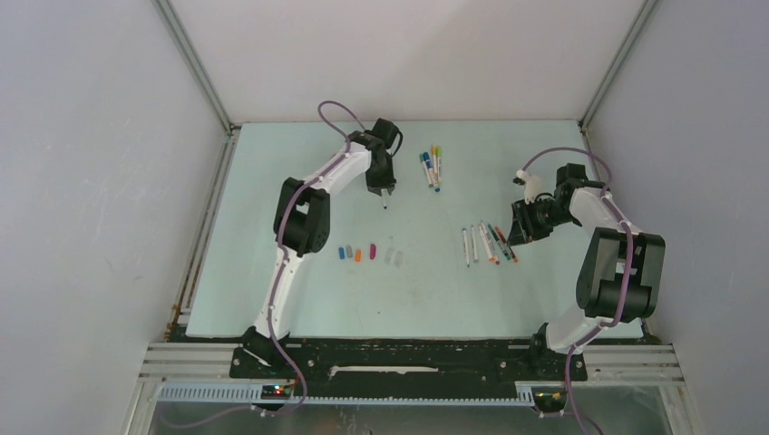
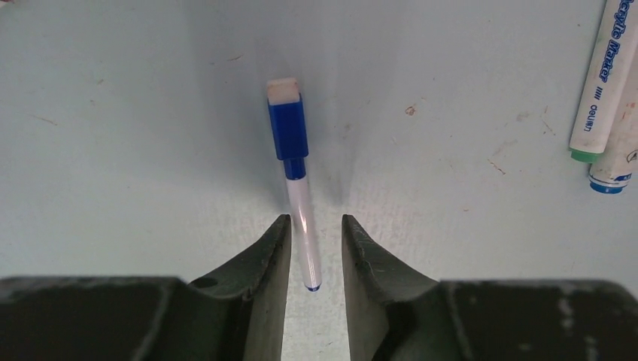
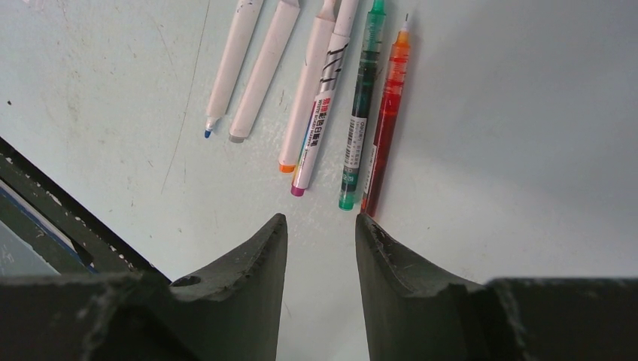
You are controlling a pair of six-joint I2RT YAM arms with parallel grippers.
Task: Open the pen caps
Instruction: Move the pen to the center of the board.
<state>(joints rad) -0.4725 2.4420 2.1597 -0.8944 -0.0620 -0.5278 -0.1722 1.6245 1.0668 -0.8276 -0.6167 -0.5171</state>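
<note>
A pale blue-green table (image 1: 299, 299) lies between white walls, with both arms reaching over it. The left gripper (image 2: 316, 248) has its fingers (image 2: 274, 256) narrowly apart, and a white pen (image 2: 302, 233) stands between them; the barrel touches the inner face of the left finger, while a small gap shows at the right finger, so I cannot tell if the pen is really held. The blue cap (image 2: 288, 129) of this pen is on its far end, beyond the fingertips, with a white end piece on top. To the right of the fingers, well apart, two markers (image 2: 606, 90) lie at the frame edge. The right gripper (image 3: 321, 241) has its fingers narrowly apart with only bare table between them. Just beyond its fingertips six uncapped pens (image 3: 316, 105) lie side by side; the green one and the red one are nearest to the right finger. In the top view six loose caps (image 1: 367, 253) lie in a row near the left arm's elbow.
</note>
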